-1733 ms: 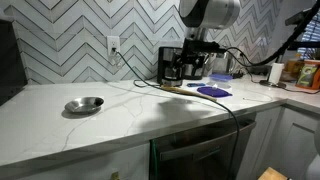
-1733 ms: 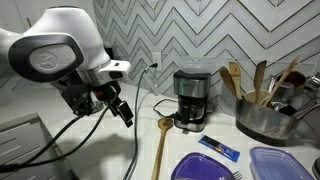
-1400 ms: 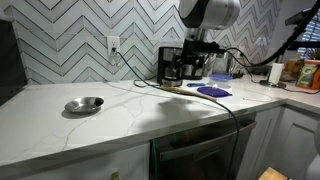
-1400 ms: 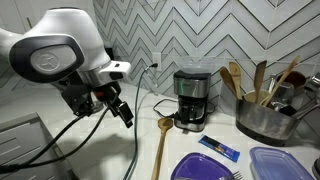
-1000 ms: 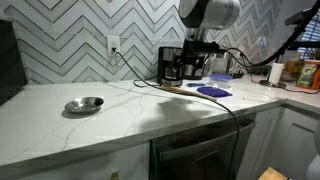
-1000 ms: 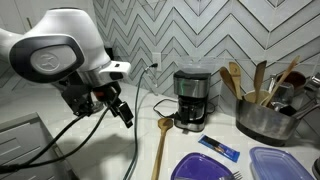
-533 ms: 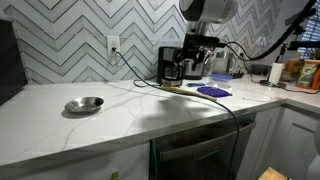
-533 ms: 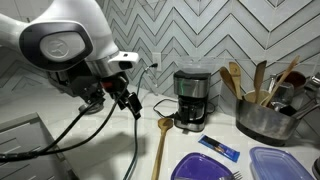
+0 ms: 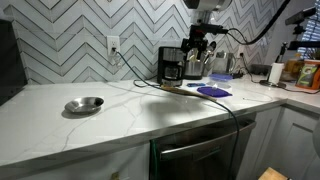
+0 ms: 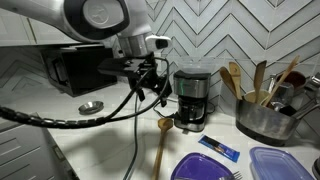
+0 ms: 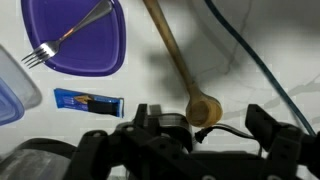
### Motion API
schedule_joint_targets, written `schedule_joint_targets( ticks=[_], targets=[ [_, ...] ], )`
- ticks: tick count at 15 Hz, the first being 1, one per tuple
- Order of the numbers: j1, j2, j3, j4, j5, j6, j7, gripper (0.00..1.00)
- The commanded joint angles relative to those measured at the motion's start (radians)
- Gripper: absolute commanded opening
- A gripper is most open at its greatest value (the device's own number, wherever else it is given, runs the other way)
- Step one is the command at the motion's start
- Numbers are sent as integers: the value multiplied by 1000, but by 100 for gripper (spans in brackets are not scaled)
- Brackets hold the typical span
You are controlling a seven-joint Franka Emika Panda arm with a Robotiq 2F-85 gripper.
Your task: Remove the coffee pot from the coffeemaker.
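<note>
The black and silvery coffeemaker [image 9: 171, 62] stands by the tiled wall, and also shows in an exterior view [image 10: 192, 98]. The glass coffee pot [image 10: 190, 114] sits inside it on its plate, black handle forward. My gripper [image 10: 160, 90] hangs open and empty above the counter, just beside the coffeemaker and apart from it; it also shows in an exterior view [image 9: 197, 47]. In the wrist view the gripper [image 11: 207, 124] has its jaws spread wide over the head of a wooden spoon [image 11: 203, 110]. A dark rounded shape at the lower left there is too blurred to name.
A wooden spoon [image 10: 160, 145], a purple plate with a fork [image 11: 75, 35], a blue packet [image 11: 88, 102] and a clear lidded box [image 10: 285, 165] lie before the coffeemaker. A metal pot of utensils [image 10: 262, 120] stands beside it. A metal bowl [image 9: 84, 104] sits apart. A dark green cable [image 11: 250, 60] crosses the counter.
The arm has risen and swung toward the coffeemaker, bringing the gripper close beside it. The jaws stay open. The coffee pot has not moved.
</note>
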Motion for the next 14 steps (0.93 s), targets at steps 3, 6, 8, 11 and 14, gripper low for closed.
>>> schedule_joint_targets(
  ticks=[3,6,8,11,14],
  targets=[
    [-43,140,-38,121,74,14,-175,100],
    [-51,125,-22,106,60,15,-144,100],
    [-51,127,-19,108,60,15,-144,100],
    [-50,123,-15,110,60,15,-143,100],
    [-49,129,-14,114,61,15,-165,100]
  ],
)
